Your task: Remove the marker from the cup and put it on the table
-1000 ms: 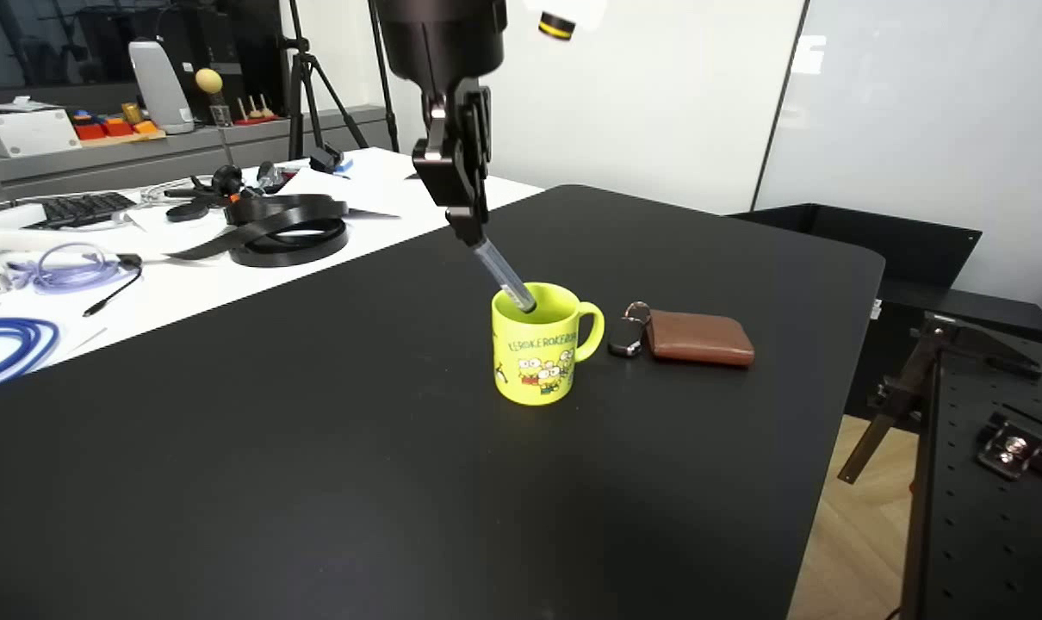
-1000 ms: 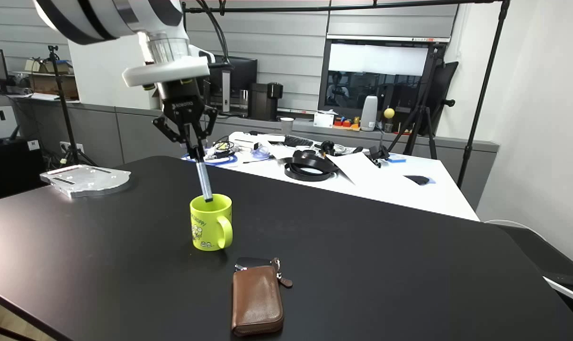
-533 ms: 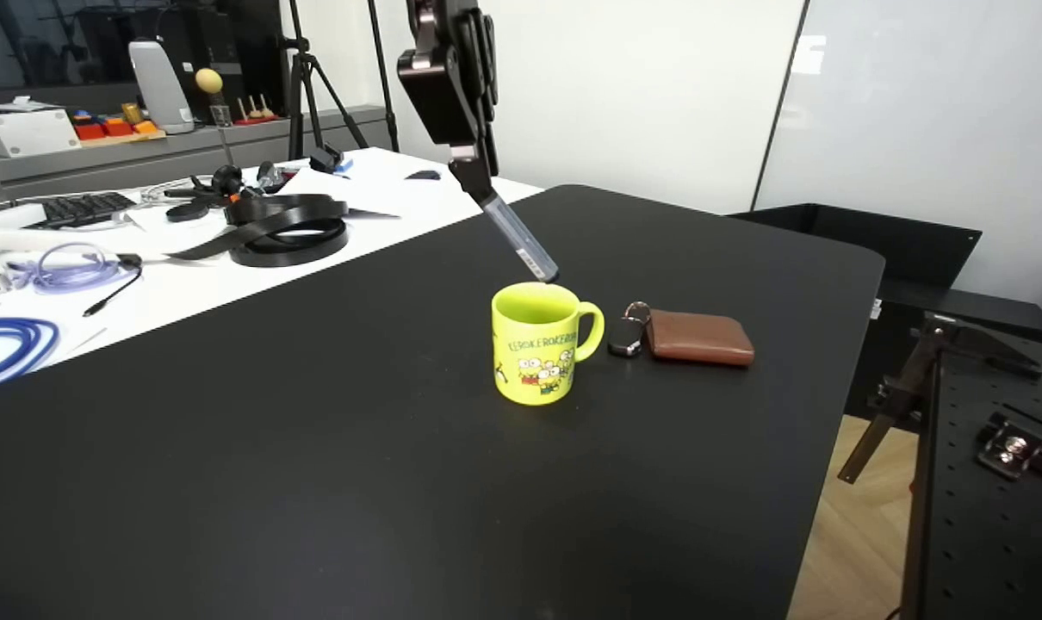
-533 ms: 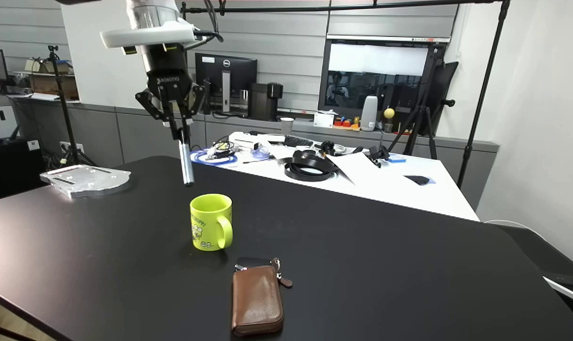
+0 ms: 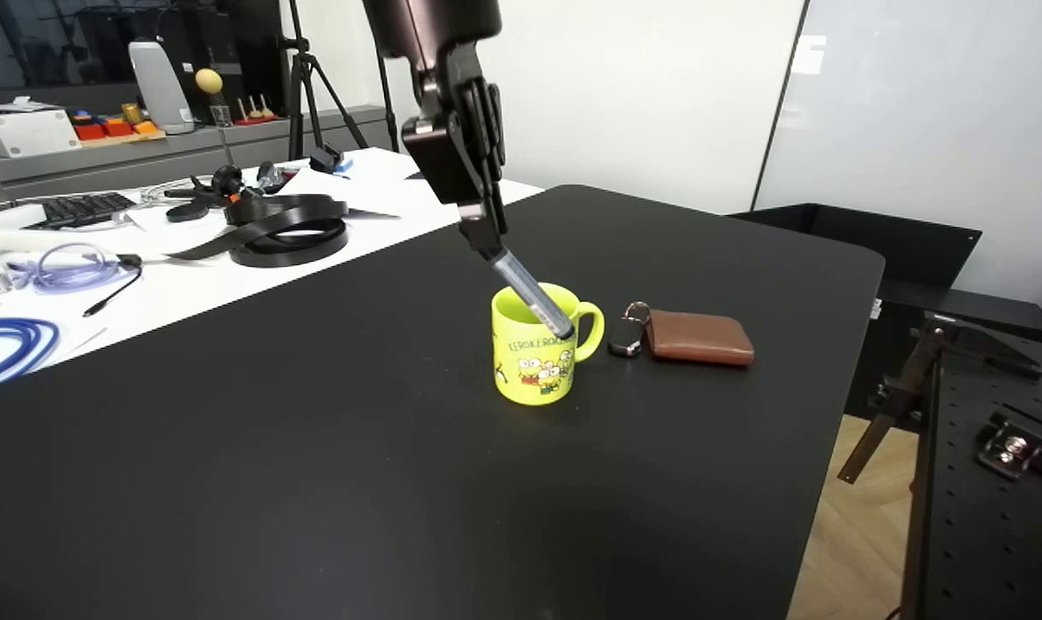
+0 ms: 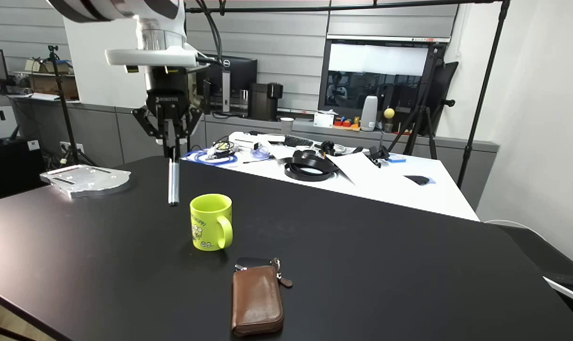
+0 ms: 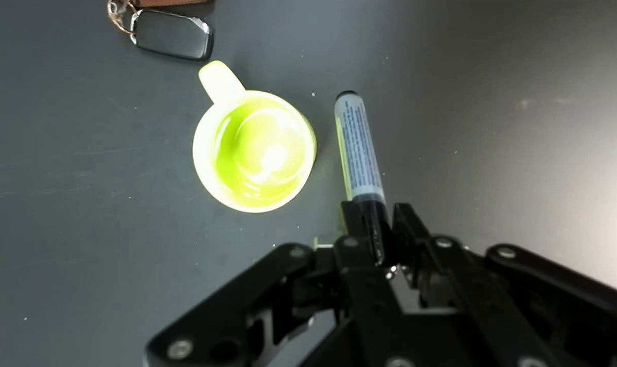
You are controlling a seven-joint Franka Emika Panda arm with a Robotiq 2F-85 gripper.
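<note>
Two fingers (image 7: 409,220) grasp one marker (image 7: 359,145) beside one yellow-green mug (image 6: 205,226); one wallet (image 6: 258,300) and one key fob (image 7: 171,34) lie on the tabletop (image 6: 362,274).

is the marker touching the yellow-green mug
Apart. The wrist view shows a strip of black tabletop between the marker and the yellow-green mug.

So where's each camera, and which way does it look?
Exterior view: off the arm, looking past the wallet at the cup; arm and tool show.
Exterior view: also apart, looking across the table at the cup; tool shows.
Wrist view: on the arm, looking down into the cup; tool fingers show.
Both exterior views show the wallet.
</note>
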